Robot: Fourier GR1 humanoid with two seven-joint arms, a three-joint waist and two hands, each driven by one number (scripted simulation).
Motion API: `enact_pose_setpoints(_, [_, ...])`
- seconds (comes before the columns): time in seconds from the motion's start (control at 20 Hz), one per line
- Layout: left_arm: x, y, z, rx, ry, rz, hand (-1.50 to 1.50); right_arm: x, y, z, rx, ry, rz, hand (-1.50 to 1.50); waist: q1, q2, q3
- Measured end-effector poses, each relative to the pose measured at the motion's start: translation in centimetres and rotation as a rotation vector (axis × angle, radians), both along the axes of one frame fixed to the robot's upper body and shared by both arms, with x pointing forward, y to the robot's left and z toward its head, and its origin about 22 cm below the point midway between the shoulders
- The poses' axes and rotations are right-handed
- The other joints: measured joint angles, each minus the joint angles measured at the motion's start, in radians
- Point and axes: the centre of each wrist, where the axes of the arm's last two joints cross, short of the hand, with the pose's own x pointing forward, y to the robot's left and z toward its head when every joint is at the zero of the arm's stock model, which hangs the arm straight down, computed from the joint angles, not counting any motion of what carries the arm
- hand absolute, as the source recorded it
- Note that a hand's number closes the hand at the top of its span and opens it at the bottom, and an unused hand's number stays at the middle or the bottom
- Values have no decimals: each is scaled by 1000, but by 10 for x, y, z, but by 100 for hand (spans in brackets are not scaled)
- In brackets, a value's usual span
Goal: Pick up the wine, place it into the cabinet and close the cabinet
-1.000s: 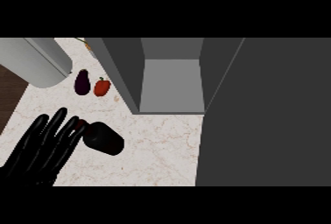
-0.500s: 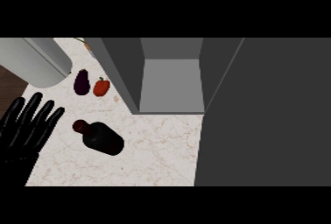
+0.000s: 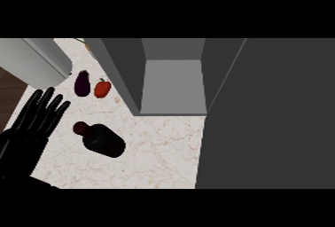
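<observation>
The wine bottle [image 3: 100, 140] is dark with a reddish-brown cap and stands upright on the marble counter [image 3: 157, 155]. My left hand [image 3: 34, 125] is open just left of it, fingers straight and pointing away from me, a small gap from the neck. The cabinet [image 3: 173, 85] stands open behind the bottle, its grey inside bare. Its wide dark door [image 3: 274, 115] fills the right of the view. My right hand does not show.
A purple eggplant [image 3: 82, 83] and a red pepper [image 3: 101, 88] lie at the back left, beside the cabinet's left wall. A large light grey rounded object [image 3: 33, 60] sits in the far left corner. The counter's left edge runs under my hand.
My left hand pulled off the bottle to the left, uncovering its neck, then shifted slightly forward. The bottle stays standing where it was.
</observation>
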Motion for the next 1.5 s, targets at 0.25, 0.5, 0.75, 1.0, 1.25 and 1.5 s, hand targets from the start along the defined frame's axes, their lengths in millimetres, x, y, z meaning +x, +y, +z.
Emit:
enact_pose_setpoints(0.25, [17, 7, -32, 22, 42, -4, -150, -1, 2, -3, 18, 6, 6, -150, -2, 0, 0])
enact_pose_setpoints(0.5, [28, 15, -69, 39, 88, -6, -150, 0, 2, -1, 9, 6, 3, -150, -2, 0, 0])
enact_pose_setpoints(0.75, [35, 22, -102, 57, 114, -2, -150, -2, 1, -3, 7, 0, 1, -150, -3, 1, 0])
enact_pose_setpoints(1.0, [45, 20, -128, 57, 137, -17, -150, -2, 0, 0, 4, -2, -5, -150, -4, 1, 0])
enact_pose_setpoints(1.25, [37, 23, -164, 51, 152, -32, -150, -2, 4, -2, 23, 0, 5, -150, -4, 1, 0])
enact_pose_setpoints(1.5, [33, 19, -190, 46, 180, -44, -150, -3, 3, -2, 17, -5, 3, -150, -4, 1, 0])
